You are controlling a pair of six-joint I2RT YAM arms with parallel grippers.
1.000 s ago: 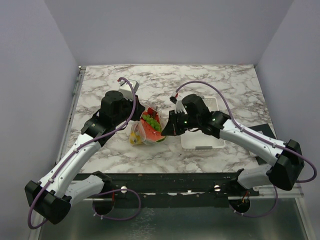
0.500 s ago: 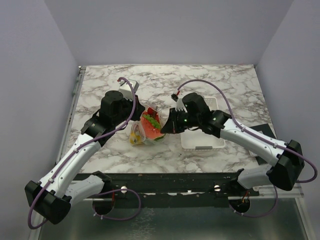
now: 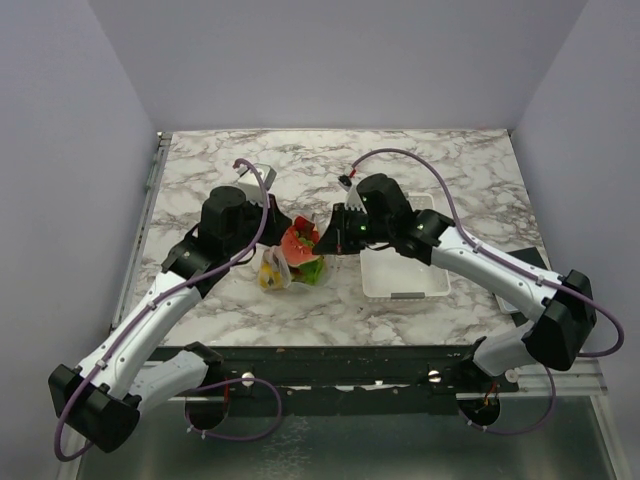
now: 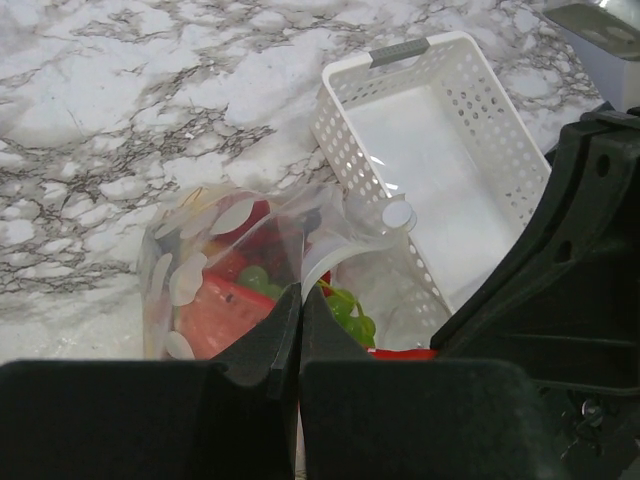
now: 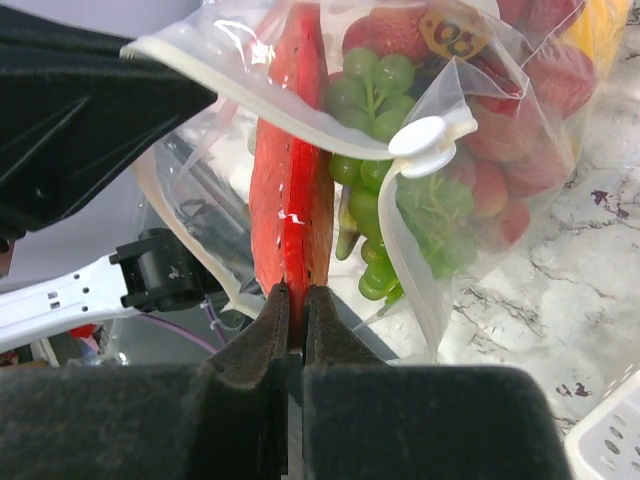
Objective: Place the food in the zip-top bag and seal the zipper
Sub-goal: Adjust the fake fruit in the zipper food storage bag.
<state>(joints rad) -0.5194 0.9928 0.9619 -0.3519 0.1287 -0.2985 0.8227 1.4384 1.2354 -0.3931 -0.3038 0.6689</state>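
Note:
The clear dotted zip-top bag (image 3: pixel 283 268) stands between my two grippers, mouth up. It holds green grapes (image 5: pixel 375 100), red strawberries (image 5: pixel 520 110) and a yellow piece (image 3: pixel 266 278). My left gripper (image 4: pixel 300 293) is shut on the bag's mouth edge, beside the whitish zipper strip (image 4: pixel 330 255) and its round slider (image 4: pixel 398 214). My right gripper (image 5: pixel 297 293) is shut on the lower edge of the red watermelon slice (image 5: pixel 290 200), which stands upright in the bag's mouth under the zipper strip (image 5: pixel 260 100). In the top view the left gripper (image 3: pixel 278 228) and right gripper (image 3: pixel 330 232) flank the slice (image 3: pixel 298 240).
The white slotted basket (image 3: pixel 405 290) lies just right of the bag, under my right arm, and looks empty in the left wrist view (image 4: pixel 340 130). A black pad (image 3: pixel 530 262) lies at the table's right edge. Marble table all round.
My right gripper has moved up and away from the near edge with the watermelon slice, now higher in the bag's mouth. The bag has shifted slightly. The left gripper has held its grip.

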